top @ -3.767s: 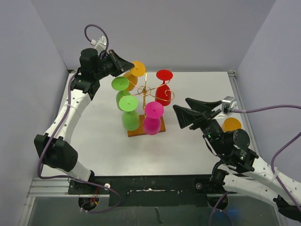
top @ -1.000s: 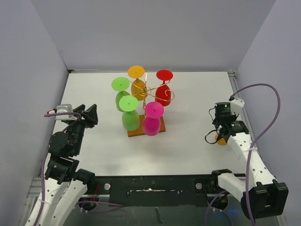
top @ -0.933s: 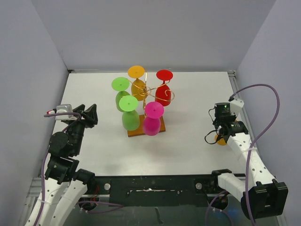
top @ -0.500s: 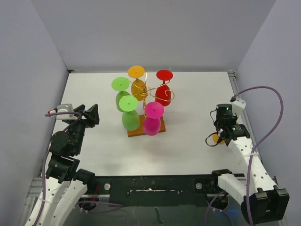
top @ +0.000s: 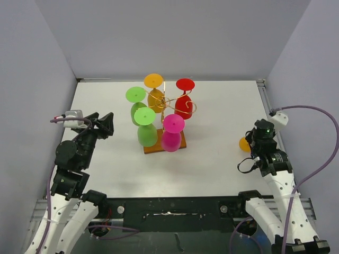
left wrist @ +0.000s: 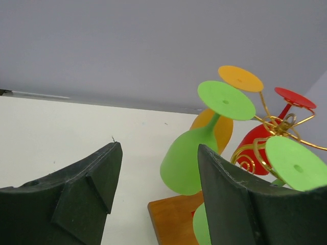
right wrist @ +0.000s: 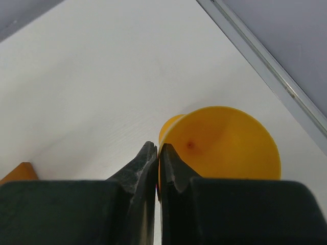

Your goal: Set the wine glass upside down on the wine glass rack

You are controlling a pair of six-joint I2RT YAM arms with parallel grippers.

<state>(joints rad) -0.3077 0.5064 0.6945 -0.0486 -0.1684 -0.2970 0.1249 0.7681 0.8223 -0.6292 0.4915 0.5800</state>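
The loose orange wine glass (top: pixel 244 144) is at the right side of the table, beside my right gripper (top: pixel 251 145). In the right wrist view the gripper (right wrist: pixel 157 149) is shut on the rim of the glass's orange bowl (right wrist: pixel 225 145), with the foot partly hidden behind the bowl. The wine glass rack (top: pixel 165 103), gold wire on a brown wooden base (top: pixel 182 143), stands mid-table. My left gripper (top: pixel 104 125) is open with nothing in it, left of the rack. Its fingers (left wrist: pixel 92 178) frame the rack's green glass (left wrist: pixel 190 161).
Several glasses hang upside down on the rack: two green (top: pixel 145 132), one orange (top: pixel 155 95), one red (top: pixel 184 104), one pink (top: pixel 171 138). A metal rail (top: pixel 269 114) edges the table on the right, just beyond the loose glass. Grey walls enclose the table.
My right gripper has shut on the orange glass's rim, and the arm has moved a long way, while the glass has shifted a little. The left gripper has opened about halfway and edged toward the rack.
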